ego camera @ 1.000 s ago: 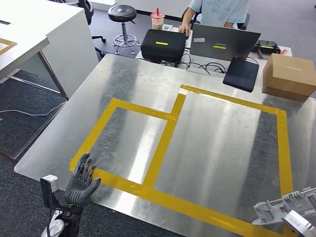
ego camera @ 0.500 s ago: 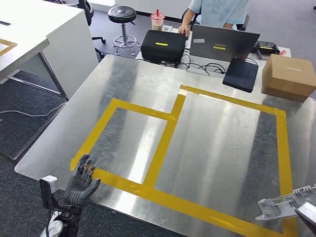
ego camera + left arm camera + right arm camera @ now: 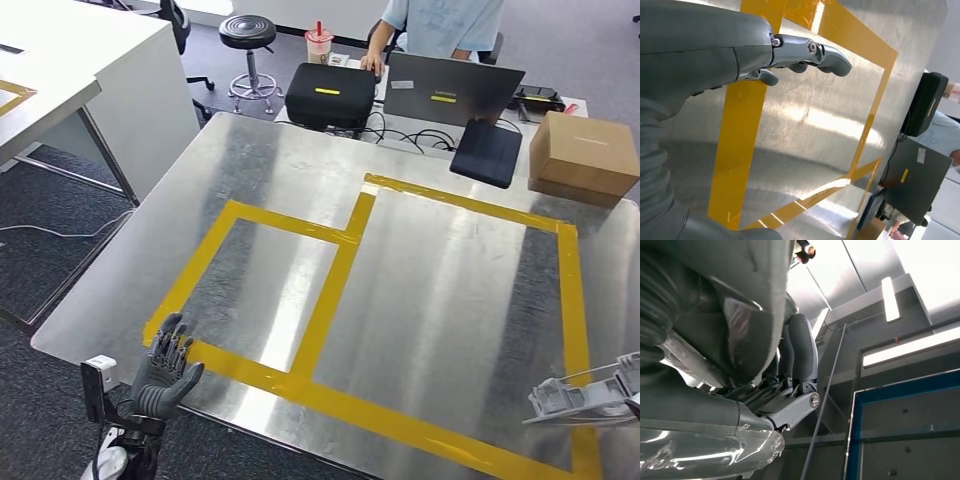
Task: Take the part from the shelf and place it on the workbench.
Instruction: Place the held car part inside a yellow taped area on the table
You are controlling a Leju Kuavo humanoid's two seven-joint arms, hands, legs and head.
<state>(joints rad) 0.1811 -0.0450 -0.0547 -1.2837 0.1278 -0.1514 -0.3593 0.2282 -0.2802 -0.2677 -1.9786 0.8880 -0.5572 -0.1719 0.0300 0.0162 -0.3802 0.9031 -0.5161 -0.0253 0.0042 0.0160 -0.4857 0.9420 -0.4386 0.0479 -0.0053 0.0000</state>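
The right hand (image 3: 791,385) holds the grey part (image 3: 585,398), which hangs above the near right corner of the metal bench (image 3: 423,290), over the yellow tape (image 3: 332,290). The left hand (image 3: 164,368) is at the near left edge of the bench, fingers spread and holding nothing.

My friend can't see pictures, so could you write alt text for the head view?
A grey part hangs over the near right corner of a metal workbench marked with yellow tape. The robot's left hand, fingers spread, holds nothing at the near left edge.
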